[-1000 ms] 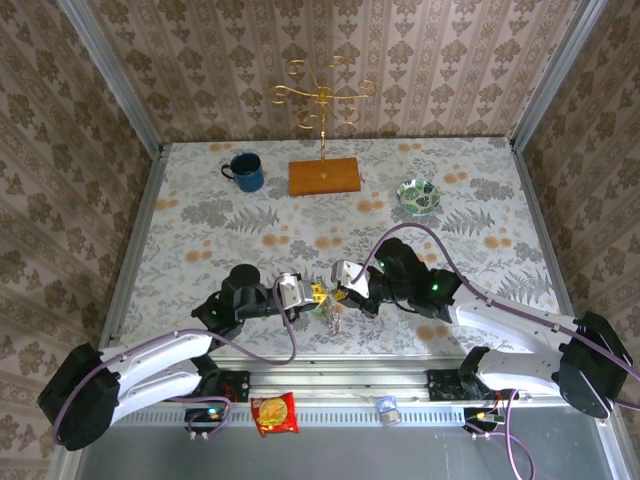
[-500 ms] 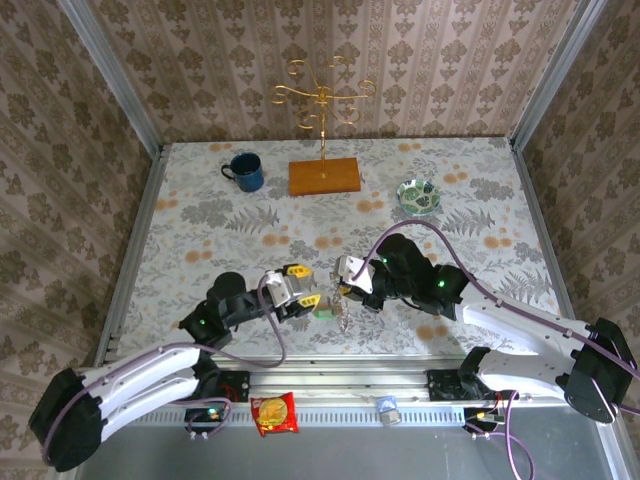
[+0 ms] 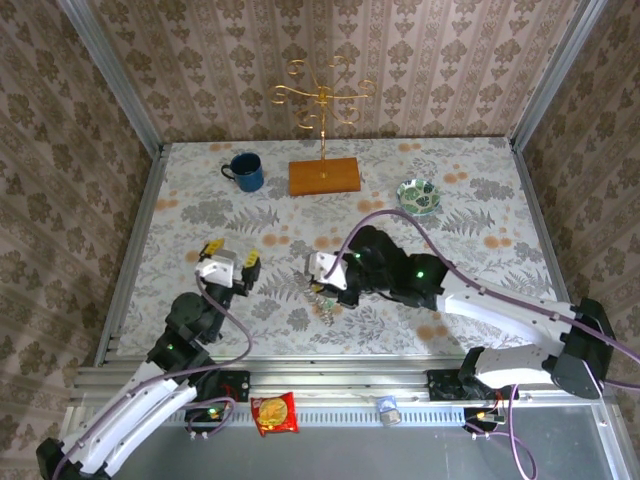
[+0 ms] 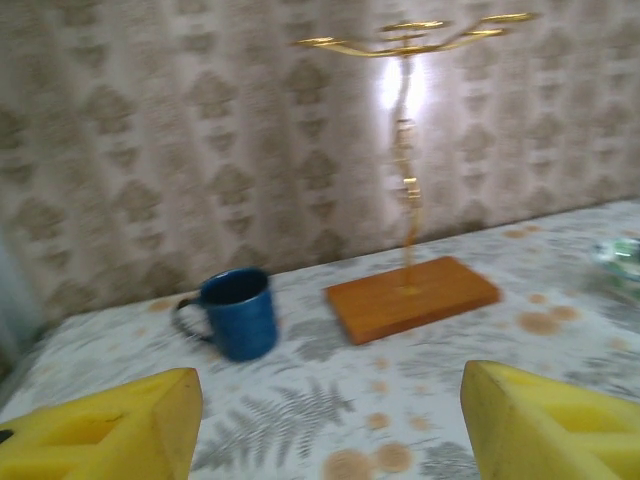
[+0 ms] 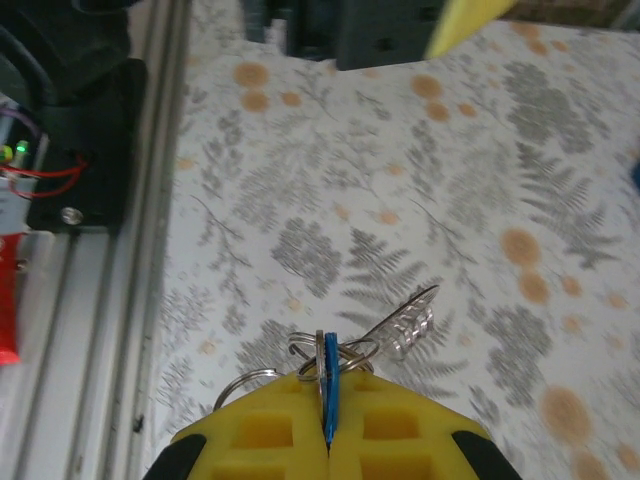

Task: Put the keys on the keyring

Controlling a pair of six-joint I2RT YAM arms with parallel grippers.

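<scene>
right jaws clamped on blue key (image 5: 329,392) | left jaws apart, empty | risk: thin pinch may slip, dropping key and wire loops (image 5: 357,349) onto surface (image 5: 400,150)

Even, soft light fell across the counter (image 3: 200,215); the left wrist view was blurred, glare whitening the gold stand (image 4: 404,150).

Table (image 3: 200,215): covered edge to edge in a pale cloth printed with grey ferns and orange blotches. Back wall (image 3: 200,70), left wall (image 3: 50,200) and right wall (image 3: 600,150): beige damask wallpaper, tight to the table edges. Metal posts stand at the far left corner (image 3: 110,75) and the far right corner (image 3: 550,75). An aluminium rail (image 3: 340,385) runs along the near edge, with a grey panel (image 3: 400,450) beyond it. Lighting is even; one bright glare patch (image 4: 400,85) shows on the back wall.
</scene>
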